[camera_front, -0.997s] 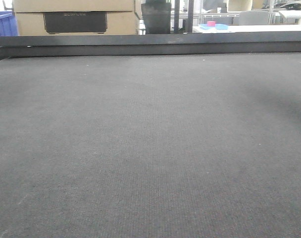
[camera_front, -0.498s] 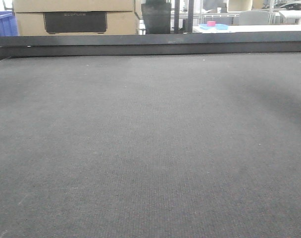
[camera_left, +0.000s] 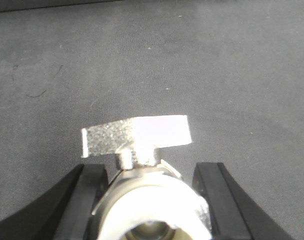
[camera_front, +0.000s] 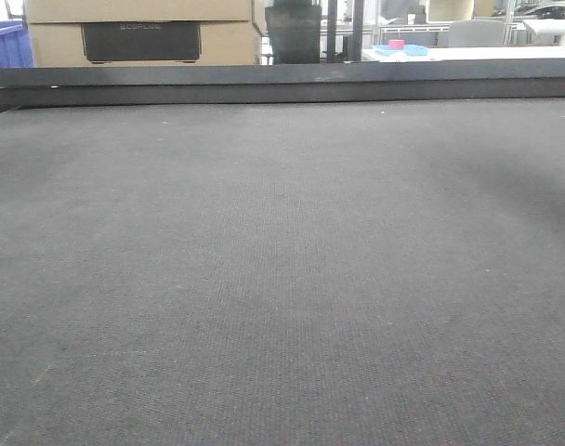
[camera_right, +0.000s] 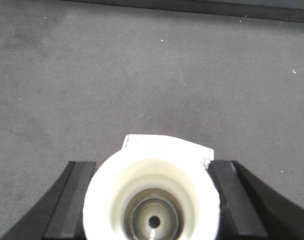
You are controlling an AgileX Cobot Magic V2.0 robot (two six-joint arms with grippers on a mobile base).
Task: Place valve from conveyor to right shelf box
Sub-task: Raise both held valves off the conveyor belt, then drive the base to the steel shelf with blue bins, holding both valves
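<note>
In the left wrist view a silver valve (camera_left: 142, 175) with a flat lever handle (camera_left: 137, 132) and a white end cap sits between my left gripper's (camera_left: 149, 170) black fingers (camera_left: 87, 195), held over the dark grey conveyor (camera_left: 202, 60). In the right wrist view a second valve (camera_right: 162, 150) shows end-on, white cap toward the camera, clamped between my right gripper's (camera_right: 153, 167) black fingers (camera_right: 229, 195) above the belt (camera_right: 142, 75). The front view shows only bare belt (camera_front: 282, 279) and no gripper.
A black rail (camera_front: 282, 84) runs along the belt's far edge. Behind it stand a cardboard box (camera_front: 143, 32), a blue crate (camera_front: 4, 45) and a white table with small pink and blue items (camera_front: 399, 46). No shelf box is in view.
The front view stays almost the same; only the faint shadow on the right side of the belt shifts slightly.
</note>
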